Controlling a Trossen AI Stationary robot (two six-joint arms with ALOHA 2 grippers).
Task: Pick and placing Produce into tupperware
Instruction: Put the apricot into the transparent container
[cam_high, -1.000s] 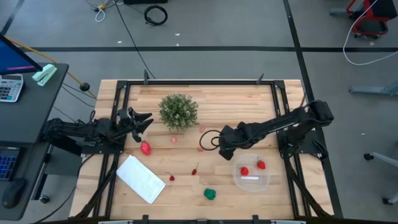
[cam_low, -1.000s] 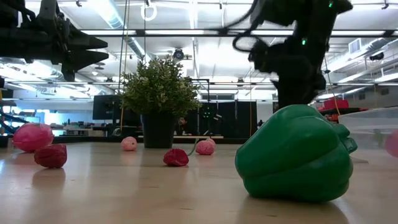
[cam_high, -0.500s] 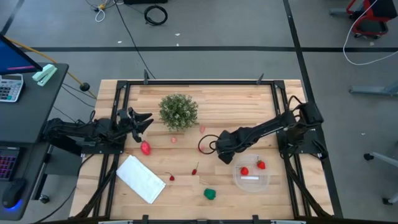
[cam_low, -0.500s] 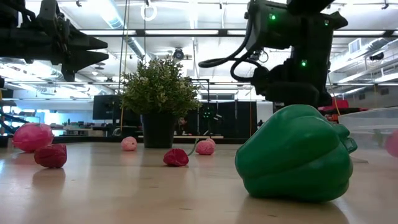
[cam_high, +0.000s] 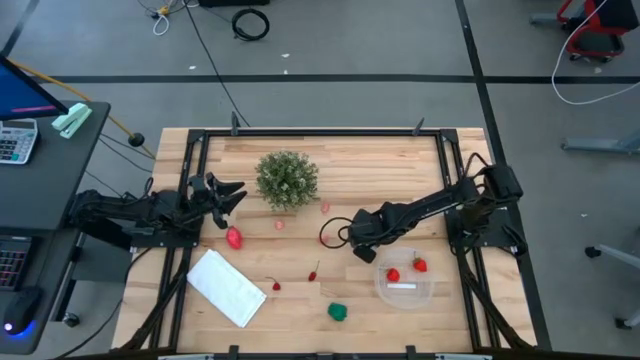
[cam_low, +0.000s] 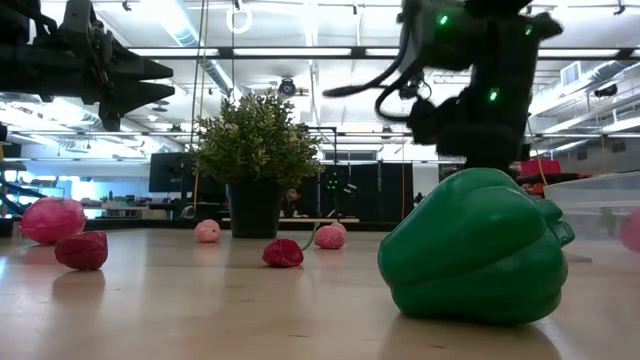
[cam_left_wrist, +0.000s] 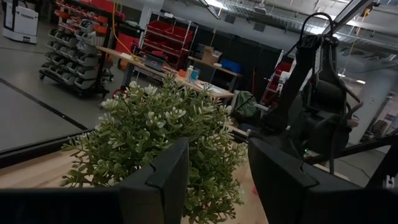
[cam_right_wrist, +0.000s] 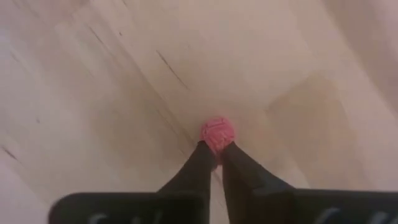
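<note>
Two arms are seen from above over a wooden table (cam_high: 400, 160). The right gripper (cam_right_wrist: 215, 153) is shown only by its own wrist view to be pinched on a small pink round fruit (cam_right_wrist: 217, 132), the two fingertips meeting at the fruit's near edge just over the bare boards; from overhead that fruit is hidden beneath the arm, which is stretched toward the table's middle, just beside the tupperware (cam_high: 404, 282).

Inside the tupperware two red pieces (cam_high: 393, 274) are visible in the high view, along with a whitish label mark; in the low view only a clear edge of the container is caught at the far right.

The left gripper (cam_high: 226, 195) is held off the boards near the bushy plant (cam_high: 287, 179), its fingers parted with nothing between them, as confirmed by the left wrist view, where the plant fills the gap.

Still on the table are a larger pink piece (cam_high: 234, 238), two small red pieces (cam_high: 313, 274) near the flat white rectangle (cam_high: 226, 288), two small pink ones (cam_high: 280, 225) by the plant, and the green pepper (cam_high: 339, 312), which looms large in the low view.
</note>
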